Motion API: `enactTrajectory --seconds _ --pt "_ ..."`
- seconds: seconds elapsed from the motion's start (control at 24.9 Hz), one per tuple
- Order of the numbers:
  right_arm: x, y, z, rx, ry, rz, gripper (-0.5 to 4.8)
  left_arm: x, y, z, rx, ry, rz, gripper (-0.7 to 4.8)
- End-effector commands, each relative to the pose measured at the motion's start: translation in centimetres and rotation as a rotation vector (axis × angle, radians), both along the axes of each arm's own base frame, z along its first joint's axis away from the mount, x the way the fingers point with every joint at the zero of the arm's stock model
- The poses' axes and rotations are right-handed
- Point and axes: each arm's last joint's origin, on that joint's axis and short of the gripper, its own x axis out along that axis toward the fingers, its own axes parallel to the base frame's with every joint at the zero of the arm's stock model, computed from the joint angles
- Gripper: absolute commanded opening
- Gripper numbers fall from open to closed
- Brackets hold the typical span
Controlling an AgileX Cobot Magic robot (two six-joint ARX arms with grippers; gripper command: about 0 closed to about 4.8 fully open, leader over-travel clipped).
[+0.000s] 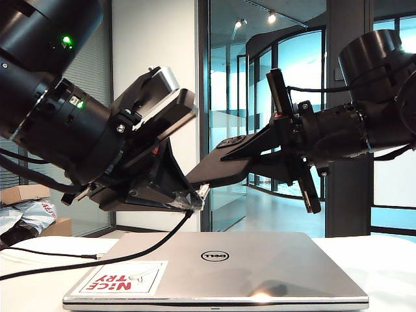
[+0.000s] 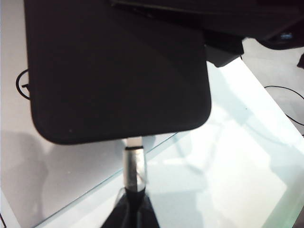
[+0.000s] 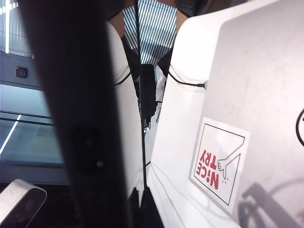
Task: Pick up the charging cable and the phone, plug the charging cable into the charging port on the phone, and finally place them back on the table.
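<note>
Left tool (image 1: 192, 198) clamped on thin black charging cable (image 1: 162, 239), silvery plug (image 2: 134, 166) at flat matte-black phone (image 1: 218, 168) end edge. Right tool (image 1: 260, 159) grips phone level above silver laptop (image 1: 260, 266), likely bracing insertion.

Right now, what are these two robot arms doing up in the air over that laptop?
They are plugging in a phone. The right hand holds the black phone in the air above the closed silver laptop. The left hand grips the charging cable just behind its silvery plug, and the plug's tip meets the phone's end edge, where the charging port is. Whether it is fully seated cannot be told. The cable trails down to the white table.
</note>
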Motion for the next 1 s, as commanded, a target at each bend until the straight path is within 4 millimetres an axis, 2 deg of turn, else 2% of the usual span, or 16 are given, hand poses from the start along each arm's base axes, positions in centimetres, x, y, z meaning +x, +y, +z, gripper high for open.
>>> enactTrajectory --seconds 0.04,0.4,1.0 --pt "-0.12 0.19 0.20 0.004 -0.005 0.040 -0.06 0.15 -0.17 0.46 -0.029 -0.032 -0.002 -0.07" --pt "-0.06 0.20 0.27 -0.025 -0.086 0.041 -0.05 0.16 -0.16 0.46 -0.029 -0.032 -0.002 -0.07" --pt "-0.16 0.22 0.11 -0.025 -0.056 0.050 -0.06 0.36 -0.36 1.08 -0.081 -0.080 -0.001 -0.07"
